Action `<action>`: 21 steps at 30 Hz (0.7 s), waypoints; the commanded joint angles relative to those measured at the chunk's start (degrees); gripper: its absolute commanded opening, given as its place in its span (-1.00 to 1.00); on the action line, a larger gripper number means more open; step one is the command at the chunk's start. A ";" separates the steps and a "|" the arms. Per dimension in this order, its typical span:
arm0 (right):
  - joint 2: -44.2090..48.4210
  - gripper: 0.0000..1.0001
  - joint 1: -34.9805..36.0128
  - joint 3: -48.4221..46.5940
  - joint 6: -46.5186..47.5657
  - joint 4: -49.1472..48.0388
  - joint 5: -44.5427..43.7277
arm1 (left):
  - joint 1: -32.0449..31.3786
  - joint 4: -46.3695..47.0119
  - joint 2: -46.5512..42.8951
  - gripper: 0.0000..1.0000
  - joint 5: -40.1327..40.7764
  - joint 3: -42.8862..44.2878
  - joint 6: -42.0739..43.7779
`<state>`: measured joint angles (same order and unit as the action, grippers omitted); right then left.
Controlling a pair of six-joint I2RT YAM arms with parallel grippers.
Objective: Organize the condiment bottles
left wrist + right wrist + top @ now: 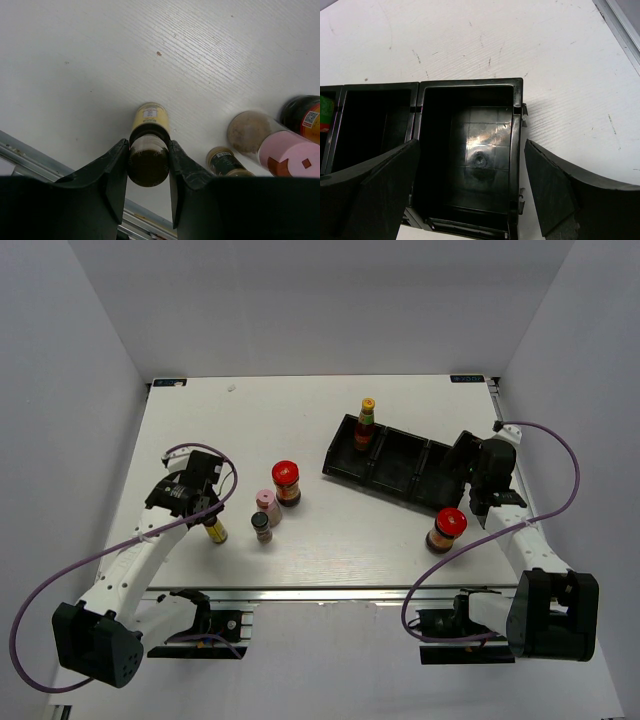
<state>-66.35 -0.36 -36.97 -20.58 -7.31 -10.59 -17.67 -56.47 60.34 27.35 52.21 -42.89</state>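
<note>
**Spotter:** Where are you with the left arm?

**Me:** My left end effector [148, 167] is pinching the slim yellow-labelled bottle [149, 122] by its dark cap, with the labelled body pointing away from the wrist camera. It's at the near left of the tabletop [350, 540], just beside the dark-capped jar [261, 527] and the pink-capped bottle [267, 504]. (I can't tell from either view whether it stands square or is tipped.)

**Spotter:** And the right?

**Me:** The right end effector [470, 185] is spread wide and holds nothing. It hovers over the end compartment of the tray [516, 125].

**Spotter:** What makes this lift go well?

**Me:** The grip looks centred to me, with both pads [114, 172] flat against the cap. I want a straight rise before any sweep, because the two neighbours sit close and a sideways drag could knock them. Then I'd carry it high past the red-lidded jar [287, 482] toward the tray, where the yellow-capped bottle [366, 424] stands in the left end compartment. I'd seat mine upright in a free compartment and let go only once the base is down. The right arm should back off first, or the two arms will crowd each other over the tray.
</note>
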 commanded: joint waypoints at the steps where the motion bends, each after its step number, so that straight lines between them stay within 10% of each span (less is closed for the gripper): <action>1: 1.39 0.79 0.01 -1.35 -0.25 -0.95 -1.27 | 0.27 0.66 -0.04 -0.40 -1.60 -0.17 0.62; 7: 1.40 0.79 0.01 -1.35 -0.25 -1.04 -1.19 | 0.27 0.31 -0.57 -0.98 -0.91 2.19 2.46; 21: 0.43 0.79 0.01 -1.00 -0.51 -2.36 1.36 | 0.36 13.83 6.00 -1.00 0.68 20.20 8.61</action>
<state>-66.30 -0.36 -36.97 -20.62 -7.42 -10.09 -17.63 -51.31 63.94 28.64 68.03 -36.73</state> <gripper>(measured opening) 0.895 0.436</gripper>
